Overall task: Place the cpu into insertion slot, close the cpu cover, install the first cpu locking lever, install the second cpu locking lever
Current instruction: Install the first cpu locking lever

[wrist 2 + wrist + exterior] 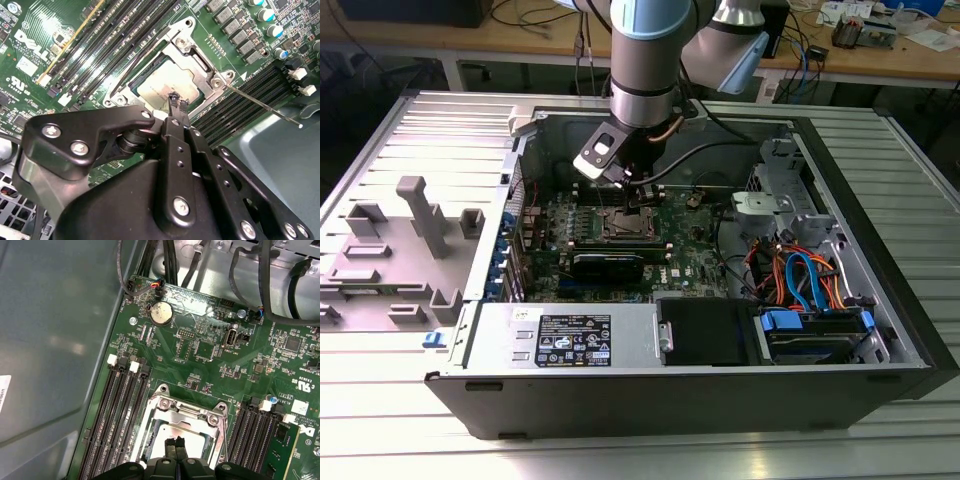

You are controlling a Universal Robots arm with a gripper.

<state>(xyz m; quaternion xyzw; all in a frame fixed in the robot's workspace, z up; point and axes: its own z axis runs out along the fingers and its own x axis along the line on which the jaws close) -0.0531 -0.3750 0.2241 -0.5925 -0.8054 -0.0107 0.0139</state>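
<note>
The cpu (pixel 159 84) lies flat in the insertion slot (pixel 625 224) on the green motherboard, its silvery top showing through the cut-out of the cpu cover (pixel 194 54). The cover lies down over the chip, also seen in the first wrist view as a metal frame (pixel 176 412) around the cpu (pixel 194 433). My gripper (pixel 174 100) is shut, its two narrow fingertips pressed together with nothing between them, right above the chip's near edge (pixel 175 442). A thin locking lever (pixel 260 105) sticks out sideways from one socket corner, free of its catch.
Long black memory slots (pixel 95 45) flank the socket on both sides. The computer case's walls (pixel 650 385) enclose the board, with a bundle of cables (pixel 800 275) and a drive bay at the exterior view's right. A grey fixture (pixel 420 215) stands outside at the left.
</note>
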